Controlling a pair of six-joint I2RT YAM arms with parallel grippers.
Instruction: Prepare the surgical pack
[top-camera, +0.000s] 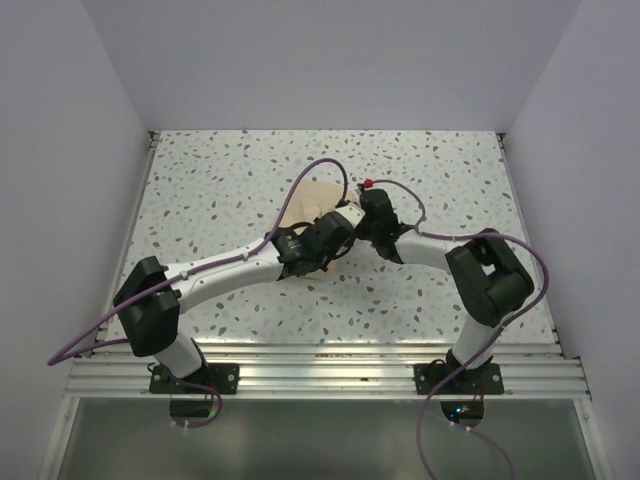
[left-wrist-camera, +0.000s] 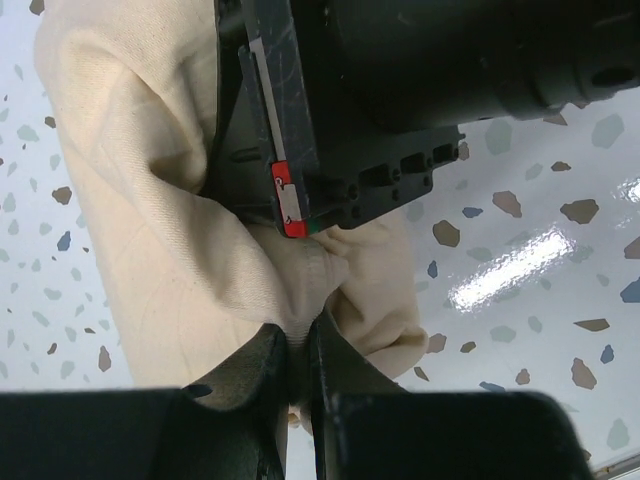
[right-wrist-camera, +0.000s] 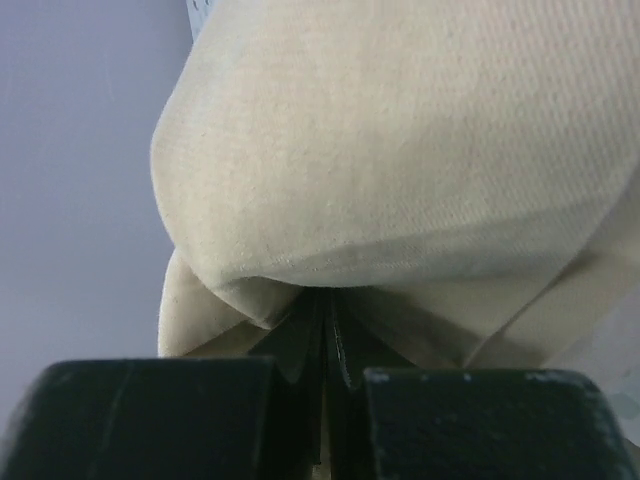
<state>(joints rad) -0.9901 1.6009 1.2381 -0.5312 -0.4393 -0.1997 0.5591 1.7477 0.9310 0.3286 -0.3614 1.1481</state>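
— What takes up most of the scene?

— The speckled table. The left arm and the right arm rise from bases at the table's near edge. Each is bent at the elbow and reaches inward, so their wrists meet over the table's middle.

— And the pack?

— The tan bundle lies about at the table's middle, a little toward its far edge. From above its far part and a bit of its near edge show, because the left gripper and wrist cover much of the rest.

— How does it sit against the claws?

— It touches both. In the left wrist view the left gripper has its fingers drawn nearly together on a bunched fold of the tan bundle, with the cloth pinched between the tips. In the right wrist view the right gripper is fully closed, and a thin edge of the tan bundle runs down between its fingertips.

— Are the two claws close?

— Very. The right one's black body, with a small red tag, sits just beside the left fingers over the same cloth.

— How does the cloth look?

— It is a plain, pale tan weave, rounded and puffed, and creased where it is gripped. What is inside cannot be seen.
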